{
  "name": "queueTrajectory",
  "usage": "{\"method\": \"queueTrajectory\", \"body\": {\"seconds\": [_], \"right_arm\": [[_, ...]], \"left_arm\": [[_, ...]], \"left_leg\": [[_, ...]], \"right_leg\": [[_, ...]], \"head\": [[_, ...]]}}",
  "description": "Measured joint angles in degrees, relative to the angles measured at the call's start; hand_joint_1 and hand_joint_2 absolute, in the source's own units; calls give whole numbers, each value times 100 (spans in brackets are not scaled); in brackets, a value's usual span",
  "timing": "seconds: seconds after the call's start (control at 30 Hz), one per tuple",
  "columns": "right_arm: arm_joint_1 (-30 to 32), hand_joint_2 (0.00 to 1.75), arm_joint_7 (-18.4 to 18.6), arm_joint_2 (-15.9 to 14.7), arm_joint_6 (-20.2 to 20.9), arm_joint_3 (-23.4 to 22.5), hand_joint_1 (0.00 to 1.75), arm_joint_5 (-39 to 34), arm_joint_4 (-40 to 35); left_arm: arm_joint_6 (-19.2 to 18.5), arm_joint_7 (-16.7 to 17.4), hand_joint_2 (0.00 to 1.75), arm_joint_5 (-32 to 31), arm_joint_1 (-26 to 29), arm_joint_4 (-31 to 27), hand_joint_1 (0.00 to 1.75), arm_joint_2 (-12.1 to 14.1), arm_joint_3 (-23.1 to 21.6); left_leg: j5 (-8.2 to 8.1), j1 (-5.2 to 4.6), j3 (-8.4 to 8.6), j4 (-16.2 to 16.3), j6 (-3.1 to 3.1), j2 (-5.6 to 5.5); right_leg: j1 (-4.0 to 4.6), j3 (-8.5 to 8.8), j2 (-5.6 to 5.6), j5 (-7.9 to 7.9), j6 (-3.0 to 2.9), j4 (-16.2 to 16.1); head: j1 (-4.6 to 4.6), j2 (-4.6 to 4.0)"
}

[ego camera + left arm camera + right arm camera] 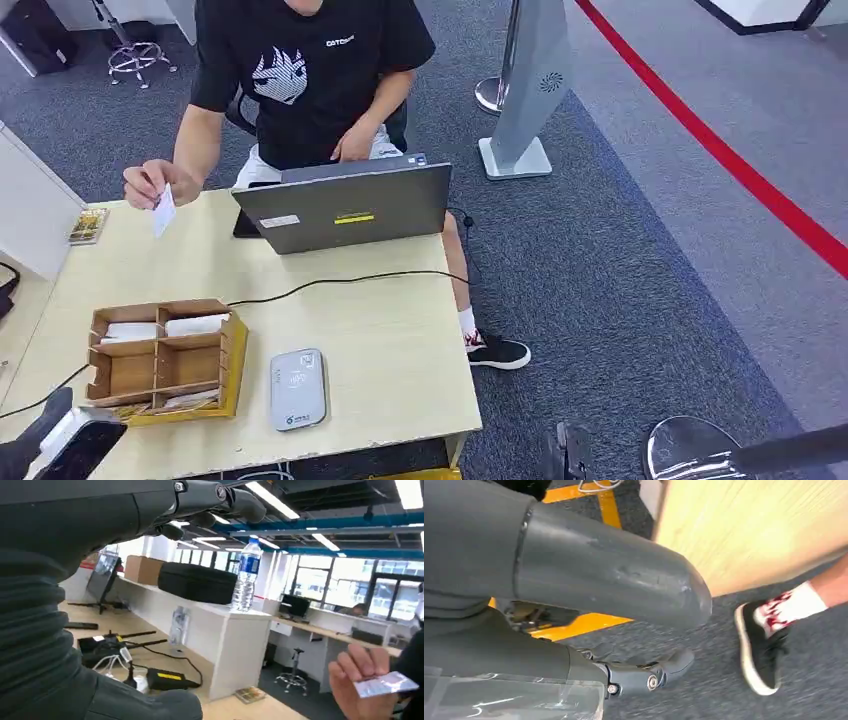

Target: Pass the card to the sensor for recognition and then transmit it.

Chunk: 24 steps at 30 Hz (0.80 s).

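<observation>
A person's hand [150,183] holds a white card [163,212] above the far left of the table; the same card [386,684] shows in the left wrist view, pinched in that person's fingers. The grey card sensor [297,388] lies flat near the table's front edge. My left hand [48,438] is low at the table's front left corner, well short of the card. Its fingers [220,497] and thumb [150,706] are spread with nothing between them. My right hand [624,630] hangs beside the table over the carpet, thumb and fingers [649,675] apart, holding nothing.
A wooden divided box [160,360] with white cards stands left of the sensor. An open laptop [345,205] with a black cable sits at the table's far side before the seated person. A water bottle [246,575] stands on a white partition. The person's shoe [761,650] rests near the table edge.
</observation>
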Motion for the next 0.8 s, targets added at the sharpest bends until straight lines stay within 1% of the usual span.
{"method": "queueTrajectory", "body": {"seconds": [0.17, 0.27, 0.37, 0.57, 0.73, 0.8], "right_arm": [[-252, 175, -2, 2, -171, 320, 0, 0, 0], [-404, 175, -2, 2, -179, 472, 0, -2, 4], [-524, 175, -2, 2, -186, 582, 0, -2, 22], [-600, 175, -2, 2, -186, 685, 0, -2, 35], [-619, 175, -2, 2, -186, 711, 0, -2, 46], [-636, 175, -2, 2, -277, 739, 0, -2, 48]], "left_arm": [[-20, 460, 175, -541, -228, 523, 0, 436, -92], [-41, 758, 175, -885, -363, 833, 0, 702, -123], [-77, 1015, 175, -1179, -459, 1074, 0, 877, -127], [-79, 1091, 175, -1262, -516, 1273, 0, 1045, -136], [-79, 1093, 175, -1264, -529, 1378, 0, 1104, -147], [-92, 1113, 175, -1255, -554, 1423, 0, 1104, -157]], "left_leg": [[3, 0, -1, 0, -3, 0], [3, 0, -1, 0, -3, 1], [3, 0, -1, 1, -3, 1], [3, 0, -3, 1, -3, 1], [2, -1, -3, 1, -3, 0], [3, 0, -3, 1, -3, 0]], "right_leg": [[0, 0, 0, 1, 1, 1], [0, 0, 3, 2, 1, 1], [0, 0, 3, 2, 1, 1], [0, -1, 4, 2, 2, 1], [0, -2, 3, 2, 2, 0], [0, -2, 3, 2, 2, 0]], "head": [[0, 0], [2, 0], [0, 0], [0, 0], [0, 0], [2, 0]]}}
